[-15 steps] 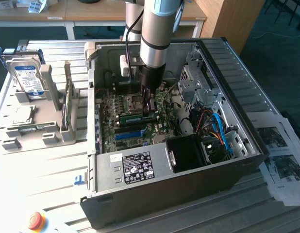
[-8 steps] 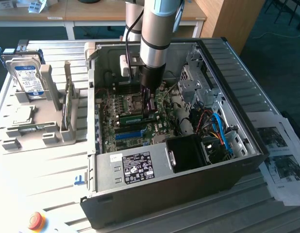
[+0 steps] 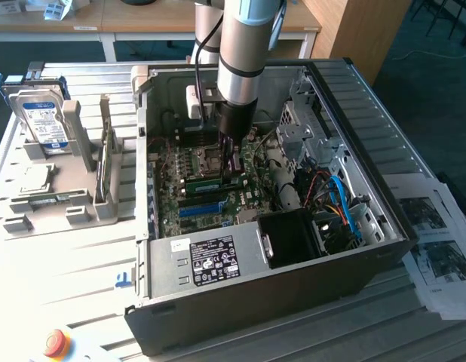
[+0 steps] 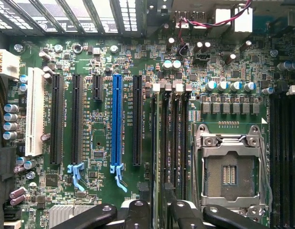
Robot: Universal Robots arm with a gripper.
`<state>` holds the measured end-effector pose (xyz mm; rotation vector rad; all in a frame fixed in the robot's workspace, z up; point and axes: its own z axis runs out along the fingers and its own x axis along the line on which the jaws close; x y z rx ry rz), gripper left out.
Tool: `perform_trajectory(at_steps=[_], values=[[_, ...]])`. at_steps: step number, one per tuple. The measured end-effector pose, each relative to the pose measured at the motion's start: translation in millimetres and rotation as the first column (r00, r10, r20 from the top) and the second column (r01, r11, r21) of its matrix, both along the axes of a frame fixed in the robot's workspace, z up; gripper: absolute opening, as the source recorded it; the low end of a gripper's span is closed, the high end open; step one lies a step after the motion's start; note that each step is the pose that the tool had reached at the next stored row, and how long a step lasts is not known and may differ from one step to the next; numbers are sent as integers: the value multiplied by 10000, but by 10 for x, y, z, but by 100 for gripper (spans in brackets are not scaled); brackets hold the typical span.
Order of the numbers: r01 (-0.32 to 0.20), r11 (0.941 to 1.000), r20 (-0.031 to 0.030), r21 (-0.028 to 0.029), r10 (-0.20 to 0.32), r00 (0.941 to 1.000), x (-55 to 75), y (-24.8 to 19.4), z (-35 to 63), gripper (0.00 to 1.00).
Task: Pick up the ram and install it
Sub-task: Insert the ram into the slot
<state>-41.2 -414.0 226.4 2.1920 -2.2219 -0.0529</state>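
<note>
The ram (image 3: 205, 182) is a thin green stick lying along a memory slot on the motherboard (image 3: 173, 204), inside the open computer case (image 3: 255, 294). In the wrist view I see the ram (image 4: 160, 143) edge-on, standing in the slot nearest the black expansion slots. My gripper (image 3: 232, 167) hangs straight down over one end of the stick. Its black fingers (image 4: 138, 212) stand apart on either side of the slot line, and the gripper (image 4: 159, 210) is open with nothing pinched between them.
The bare processor socket (image 4: 228, 167) sits beside the memory slots, and a blue slot (image 4: 117, 121) lies on the other side. A black fan shroud (image 3: 293, 234) and cables (image 3: 342, 204) crowd the case. A grey tray (image 3: 82, 215) holds a hard drive (image 3: 41, 121) and a silver chip (image 3: 33, 179).
</note>
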Motion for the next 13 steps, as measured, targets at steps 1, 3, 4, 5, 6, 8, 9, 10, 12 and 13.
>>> perform_trajectory(at_steps=[1, 3, 4, 5, 6, 8, 9, 10, 12, 13], values=[[0, 10000, 0, -1, 0, 10000, 0, 0, 2, 25], [0, 10000, -1, -4, 0, 10000, 0, -1, 9, 25], [1, 10000, -1, -3, -1, 10000, 0, -1, 15, 25], [1, 10000, 0, -1, -1, 10000, 0, 0, 21, 25], [1, 10000, 0, -1, -1, 10000, 0, 0, 28, 25], [0, 10000, 0, -1, 0, 10000, 0, 0, 45, 25], [0, 10000, 0, -1, 0, 10000, 0, 0, 55, 25], [1, 10000, 0, 0, -1, 10000, 0, 0, 65, 25], [1, 10000, 0, 0, -1, 10000, 0, 0, 87, 25], [0, 10000, -1, -2, 0, 10000, 0, 0, 99, 25]])
